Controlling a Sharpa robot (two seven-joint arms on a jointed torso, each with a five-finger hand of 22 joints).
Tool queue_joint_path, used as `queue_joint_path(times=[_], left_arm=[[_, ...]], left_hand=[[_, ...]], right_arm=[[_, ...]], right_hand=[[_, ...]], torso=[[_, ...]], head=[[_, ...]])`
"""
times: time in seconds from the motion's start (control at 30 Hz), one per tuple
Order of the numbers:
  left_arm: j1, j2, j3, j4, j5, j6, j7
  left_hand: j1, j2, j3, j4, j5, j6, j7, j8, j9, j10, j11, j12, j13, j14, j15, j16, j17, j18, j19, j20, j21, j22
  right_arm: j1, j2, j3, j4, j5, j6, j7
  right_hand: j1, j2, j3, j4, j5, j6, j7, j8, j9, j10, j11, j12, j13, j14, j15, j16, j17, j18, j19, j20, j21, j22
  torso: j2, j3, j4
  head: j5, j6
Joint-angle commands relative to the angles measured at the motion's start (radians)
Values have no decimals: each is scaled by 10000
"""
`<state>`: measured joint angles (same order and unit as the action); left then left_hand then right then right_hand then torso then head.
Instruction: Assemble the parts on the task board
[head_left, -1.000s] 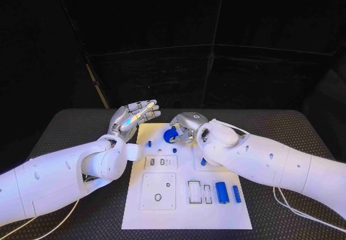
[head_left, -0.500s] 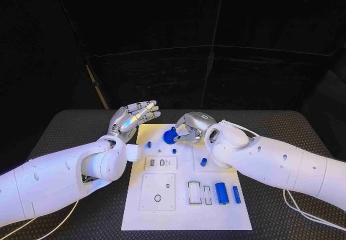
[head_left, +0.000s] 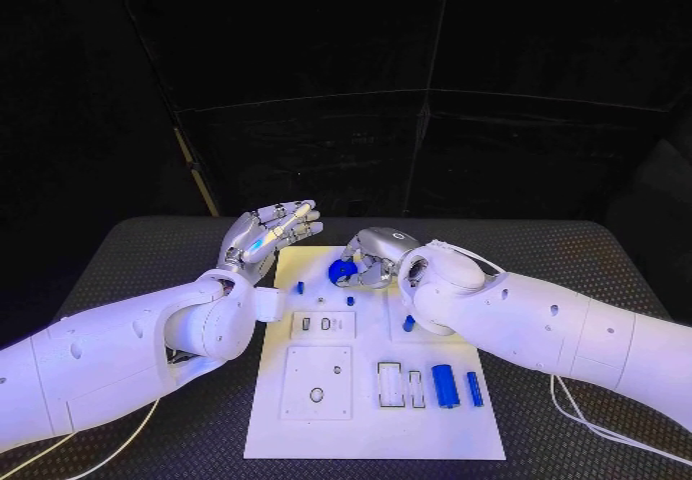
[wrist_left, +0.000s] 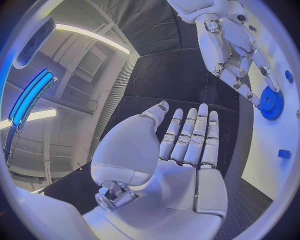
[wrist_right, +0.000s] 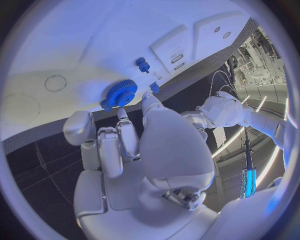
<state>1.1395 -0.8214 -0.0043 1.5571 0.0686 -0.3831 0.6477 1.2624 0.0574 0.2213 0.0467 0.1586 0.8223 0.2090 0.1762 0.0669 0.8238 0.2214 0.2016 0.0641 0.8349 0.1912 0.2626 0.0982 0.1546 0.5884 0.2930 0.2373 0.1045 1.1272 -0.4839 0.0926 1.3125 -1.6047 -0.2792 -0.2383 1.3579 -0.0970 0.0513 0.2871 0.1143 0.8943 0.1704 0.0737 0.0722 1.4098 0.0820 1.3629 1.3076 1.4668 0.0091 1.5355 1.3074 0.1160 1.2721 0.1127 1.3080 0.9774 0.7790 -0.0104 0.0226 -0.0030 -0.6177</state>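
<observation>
Right robot hand working the blue gear at the task board's far end.

Nearest the robot, blue cylinders (head_left: 444, 385) are lying in front of the right robot hand (head_left: 378, 252), which is pinching the blue gear (head_left: 343, 270) at its fingertips on the task board (head_left: 310, 420), having shifted slightly left since half a second ago. The left robot hand (head_left: 268, 236) is hovering spread wide beside the gear, above the worktop (head_left: 144, 270).

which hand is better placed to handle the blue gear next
The right hand: its fingers are already at the blue gear at the task board's far end. The left hand is raised with fingers spread, holding nothing, off the board's left edge.
</observation>
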Motion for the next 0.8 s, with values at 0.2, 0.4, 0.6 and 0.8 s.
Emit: queue_joint_path(times=[0.2, 0.4, 0.6, 0.8], left_arm=[[19, 33, 10, 12, -13, 133, 66], [19, 42, 10, 6, -13, 135, 65], [20, 34, 10, 3, -13, 130, 61], [20, 21, 10, 4, -13, 129, 61]], left_hand=[[-71, -25, 21, 5, 5, 57, 608, -42, -15, 8, 36, -7, -13, 13, 12, -16, -17, 130, 88, -14, 54, -17], [-71, -25, 21, 5, 5, 57, 608, -42, -15, 8, 36, -7, -13, 13, 12, -16, -17, 130, 88, -14, 54, -17], [-71, -25, 21, 5, 5, 57, 608, -42, -15, 8, 36, -7, -13, 13, 12, -16, -17, 130, 88, -14, 54, -17], [-69, -26, 24, 1, 6, 57, 607, -45, -15, 4, 37, -10, -13, 13, 13, -17, -20, 128, 89, -14, 53, -19]], right_arm=[[17, 260, 2, -397, 138, 626, -59], [17, 368, 1, -603, 99, 762, -95], [16, 315, 1, -548, 55, 784, -124], [10, 41, 0, -244, 15, 73, 62]], right_hand=[[-81, 183, -115, 5, 34, -192, -30, -117, -52, -2, -15, 0, 7, 805, -36, 13, 1511, -52, 16, 3, 21, -6], [-81, 205, -126, -3, 39, -451, -26, -149, -80, -4, -15, 1, 12, 804, -36, 11, 1509, -50, 10, 0, 18, -14], [-78, 211, -126, -6, 43, -387, -26, -145, -75, 1, -14, 8, 21, 804, -36, 11, 1509, -53, 15, -1, 23, -4], [-14, 269, -125, -45, 230, -88, -22, -71, -36, 52, -13, 69, 98, 811, -35, 21, 1541, -59, 33, -4, 43, 31]], torso=[[-5, 5, 2], [-1, 16, -10], [-7, 14, -23], [-10, 24, -19]], head=[[-9, -23], [19, -31], [16, -43], [25, -51]])
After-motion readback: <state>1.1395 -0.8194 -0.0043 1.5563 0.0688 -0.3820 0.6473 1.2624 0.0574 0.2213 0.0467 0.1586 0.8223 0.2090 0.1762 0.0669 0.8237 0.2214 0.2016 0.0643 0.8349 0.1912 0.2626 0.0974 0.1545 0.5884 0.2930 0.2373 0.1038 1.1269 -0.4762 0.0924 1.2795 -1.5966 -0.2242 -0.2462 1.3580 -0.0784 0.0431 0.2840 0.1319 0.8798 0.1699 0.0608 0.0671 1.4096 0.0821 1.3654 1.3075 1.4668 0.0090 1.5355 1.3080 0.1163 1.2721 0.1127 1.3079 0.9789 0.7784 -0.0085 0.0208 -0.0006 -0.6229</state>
